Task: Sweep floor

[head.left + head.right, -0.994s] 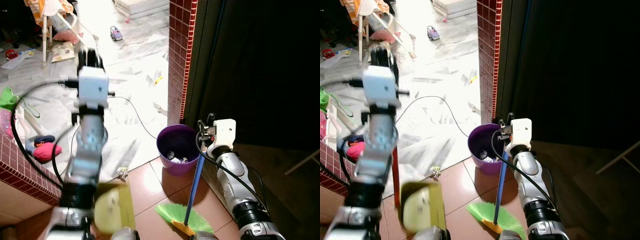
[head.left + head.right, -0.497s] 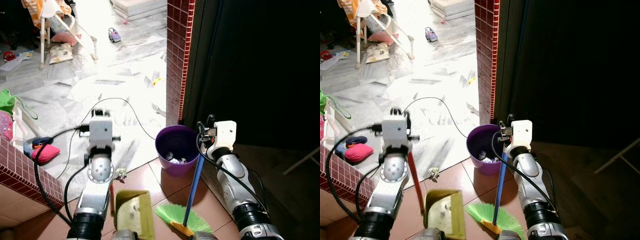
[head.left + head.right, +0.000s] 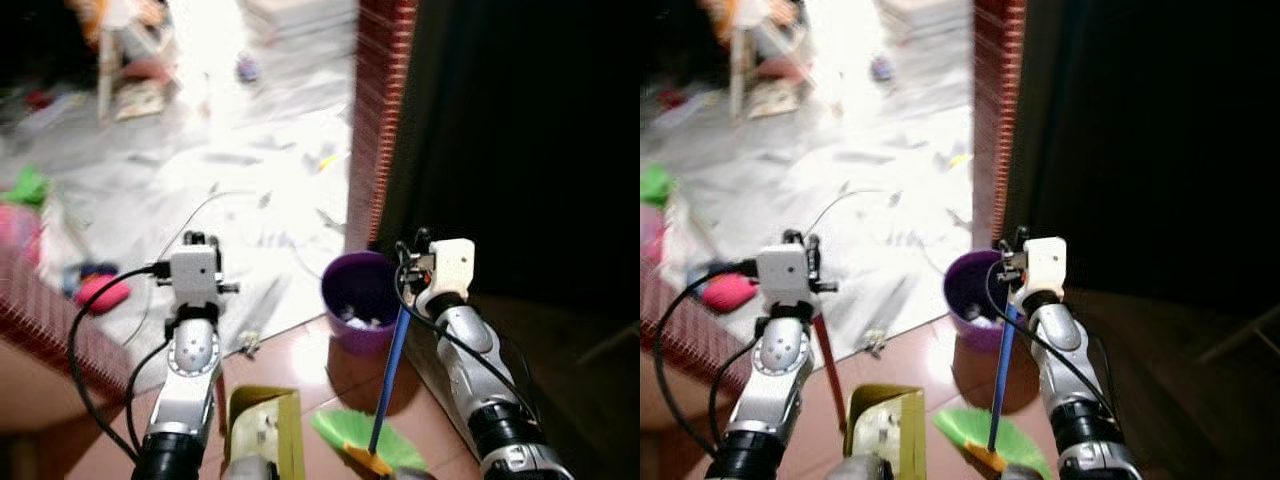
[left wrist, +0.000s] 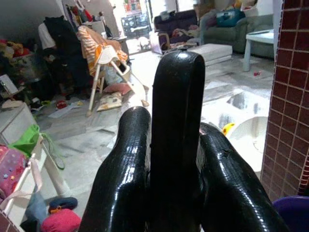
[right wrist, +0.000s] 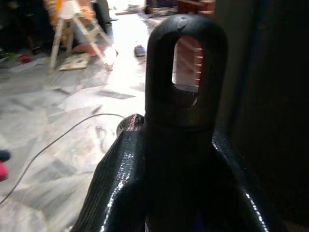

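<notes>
Two tools in play here, one per arm. The right gripper (image 5: 186, 159) is clamped around the black looped end of the broom handle (image 5: 186, 67), with both fingers (image 5: 113, 179) hugging it tight. Seen from the head, the blue broom (image 3: 392, 365) stands nearly upright, its green bristles (image 3: 355, 437) resting on the reddish tile floor (image 3: 300, 365) right in front of the robot. The left gripper (image 4: 176, 159) is squeezed the same way around a black handle top (image 4: 176, 87), and below that arm a red pole (image 3: 828, 365) runs down to the yellow-green dustpan (image 3: 880, 435), which sits on the tiles just beside the bristles. A purple bin (image 3: 358, 300) with some scraps in it stands just past the broom, at the foot of the red brick pillar (image 3: 378, 110). Beyond the tiles, the marble floor (image 3: 230, 170) is littered with bits of paper and toys. Head views are pretty blurry.
</notes>
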Robot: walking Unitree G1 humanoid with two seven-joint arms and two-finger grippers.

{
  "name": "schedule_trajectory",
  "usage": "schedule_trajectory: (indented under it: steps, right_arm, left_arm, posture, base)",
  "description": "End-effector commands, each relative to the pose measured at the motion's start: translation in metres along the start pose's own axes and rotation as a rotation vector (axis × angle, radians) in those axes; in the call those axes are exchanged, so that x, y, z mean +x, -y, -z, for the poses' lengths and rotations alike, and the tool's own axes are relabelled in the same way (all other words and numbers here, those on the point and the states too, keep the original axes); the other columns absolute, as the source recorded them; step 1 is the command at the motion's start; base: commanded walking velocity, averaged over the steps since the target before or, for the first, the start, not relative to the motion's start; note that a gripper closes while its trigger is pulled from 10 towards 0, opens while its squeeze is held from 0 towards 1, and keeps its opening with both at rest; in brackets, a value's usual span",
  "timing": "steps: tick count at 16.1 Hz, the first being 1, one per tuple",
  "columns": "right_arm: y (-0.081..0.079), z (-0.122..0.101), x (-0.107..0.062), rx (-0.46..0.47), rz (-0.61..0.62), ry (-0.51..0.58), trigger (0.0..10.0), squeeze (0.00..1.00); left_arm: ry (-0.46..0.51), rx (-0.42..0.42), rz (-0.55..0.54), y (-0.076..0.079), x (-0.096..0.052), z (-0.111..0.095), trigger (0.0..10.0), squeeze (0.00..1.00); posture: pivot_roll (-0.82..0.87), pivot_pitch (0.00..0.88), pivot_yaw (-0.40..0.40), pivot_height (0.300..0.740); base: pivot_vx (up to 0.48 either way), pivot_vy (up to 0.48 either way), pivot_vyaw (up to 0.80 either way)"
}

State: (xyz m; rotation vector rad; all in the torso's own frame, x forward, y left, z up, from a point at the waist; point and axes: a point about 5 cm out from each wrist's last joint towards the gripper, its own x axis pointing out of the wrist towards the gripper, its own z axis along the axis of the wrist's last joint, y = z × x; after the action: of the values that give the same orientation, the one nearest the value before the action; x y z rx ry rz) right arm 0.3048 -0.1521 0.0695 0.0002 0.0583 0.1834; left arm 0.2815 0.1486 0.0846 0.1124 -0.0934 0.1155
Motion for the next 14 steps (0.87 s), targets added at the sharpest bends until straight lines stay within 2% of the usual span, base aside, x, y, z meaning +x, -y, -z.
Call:
schedule_trajectory:
  steps: [1,5,8,9,14]
  right_arm:
    - [-0.003,0.011,-0.002,-0.005,-0.015,-0.061,10.0,0.0]
    - [-0.009,0.01,-0.001,-0.004,-0.033,-0.051,10.0,0.0]
    - [-0.008,0.011,-0.004,0.001,-0.025,-0.054,10.0,0.0]
    - [-0.008,0.013,-0.004,0.005,-0.019,-0.057,10.0,0.0]
    - [-0.013,0.015,-0.004,0.015,-0.019,-0.064,10.0,0.0]
  left_arm:
    - [0.017,-0.011,0.018,0.002,0.002,-0.004,10.0,0.0]
    - [0.006,-0.037,0.093,0.021,0.006,-0.008,10.0,0.0]
    - [-0.01,-0.065,0.115,0.023,0.004,-0.007,10.0,0.0]
    - [-0.009,-0.064,0.121,0.024,0.004,-0.008,10.0,0.0]
    - [-0.011,-0.073,0.154,0.026,0.006,-0.011,10.0,0.0]
  posture:
    - [-0.13,0.0,0.075,0.74]
    - [-0.13,0.0,0.084,0.74]
    - [-0.13,0.0,0.094,0.74]
    - [-0.13,0.0,0.1,0.74]
    - [-0.12,0.0,0.105,0.74]
  base:
    - [0.0,0.0,0.79]
    - [0.0,0.0,0.79]
    - [0.0,0.0,0.78]
    - [0.0,0.36,0.56]
    - [0.0,0.48,0.0]
